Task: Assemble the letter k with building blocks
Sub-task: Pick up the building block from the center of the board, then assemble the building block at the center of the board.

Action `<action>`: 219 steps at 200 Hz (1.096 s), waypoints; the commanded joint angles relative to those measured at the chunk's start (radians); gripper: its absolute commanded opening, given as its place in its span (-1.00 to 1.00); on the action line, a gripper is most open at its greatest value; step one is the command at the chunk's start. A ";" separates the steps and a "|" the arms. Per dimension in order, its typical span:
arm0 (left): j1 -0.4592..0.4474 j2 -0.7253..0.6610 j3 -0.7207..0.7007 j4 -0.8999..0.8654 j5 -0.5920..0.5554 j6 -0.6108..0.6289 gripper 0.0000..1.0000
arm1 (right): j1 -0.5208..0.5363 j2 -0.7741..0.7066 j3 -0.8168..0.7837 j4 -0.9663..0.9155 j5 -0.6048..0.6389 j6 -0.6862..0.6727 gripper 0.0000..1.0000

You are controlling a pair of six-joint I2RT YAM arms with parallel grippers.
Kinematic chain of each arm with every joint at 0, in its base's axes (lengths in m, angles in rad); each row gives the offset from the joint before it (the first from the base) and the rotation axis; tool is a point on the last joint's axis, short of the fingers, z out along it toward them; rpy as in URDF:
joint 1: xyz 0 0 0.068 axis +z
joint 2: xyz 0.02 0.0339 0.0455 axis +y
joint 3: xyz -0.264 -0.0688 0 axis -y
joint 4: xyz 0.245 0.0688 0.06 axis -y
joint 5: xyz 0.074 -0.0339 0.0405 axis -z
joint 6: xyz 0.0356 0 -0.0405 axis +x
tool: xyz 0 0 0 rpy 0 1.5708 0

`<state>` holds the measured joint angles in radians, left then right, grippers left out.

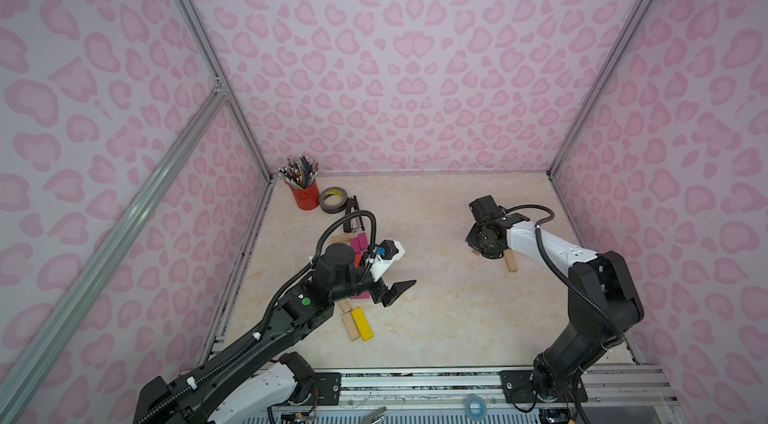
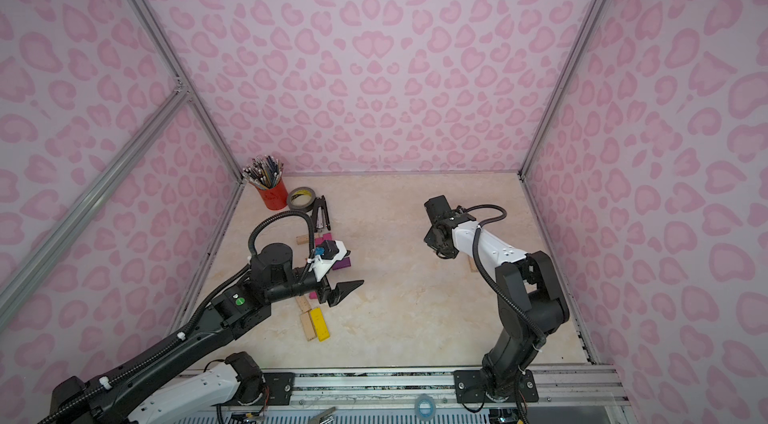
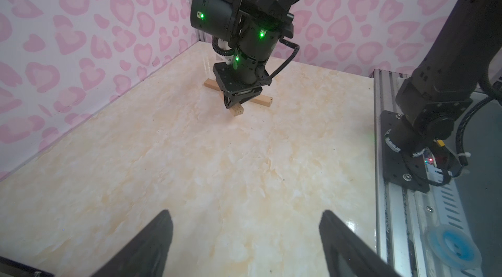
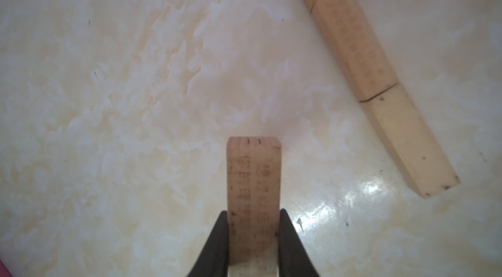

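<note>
My right gripper [image 4: 252, 211] is shut on a plain wood building block [image 4: 254, 180] that sticks out past its fingertips, held low over the table. Beside it, three plain wood blocks [image 4: 380, 80] lie end to end in a straight line; in a top view one end [image 1: 510, 262] shows under the right arm. The left wrist view shows the right gripper [image 3: 235, 104] pointing down with its block [image 3: 237, 110] in front of that line. My left gripper [image 1: 399, 293] hangs open and empty, beside a pile with a yellow block [image 1: 362, 324], a wood block [image 1: 350, 326] and magenta ones [image 1: 358, 243].
A red cup of pencils [image 1: 305, 193], a tape roll [image 1: 332, 199] and a black stapler [image 1: 352, 214] stand at the back left corner. Pink patterned walls close in three sides. A metal rail [image 1: 415, 380] with both arm bases runs along the front.
</note>
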<state>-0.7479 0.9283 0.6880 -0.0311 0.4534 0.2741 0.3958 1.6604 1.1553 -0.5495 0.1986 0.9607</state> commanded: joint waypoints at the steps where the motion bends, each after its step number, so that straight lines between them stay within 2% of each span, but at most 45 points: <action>1: -0.013 0.021 0.024 0.038 0.016 0.019 0.81 | -0.055 -0.044 -0.016 0.001 0.039 0.007 -0.53; 46: -0.066 0.078 0.051 0.080 -0.011 0.008 1.00 | -0.221 -0.048 -0.015 0.001 -0.011 -0.033 -0.54; 102: -0.116 0.131 0.076 0.106 -0.038 -0.014 1.00 | -0.375 0.065 0.061 0.001 -0.074 -0.099 -0.54; 163: -0.130 0.139 0.078 0.112 -0.069 -0.036 1.00 | -0.423 0.254 0.214 -0.002 -0.117 -0.149 -0.57; 219: -0.129 0.154 0.085 0.128 -0.077 -0.053 1.00 | -0.426 0.362 0.309 -0.015 -0.138 -0.124 -0.59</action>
<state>-0.8787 1.0718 0.7544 0.0582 0.3820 0.2359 -0.0311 1.9888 1.4425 -0.5472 0.0761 0.8257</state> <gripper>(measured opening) 0.998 0.259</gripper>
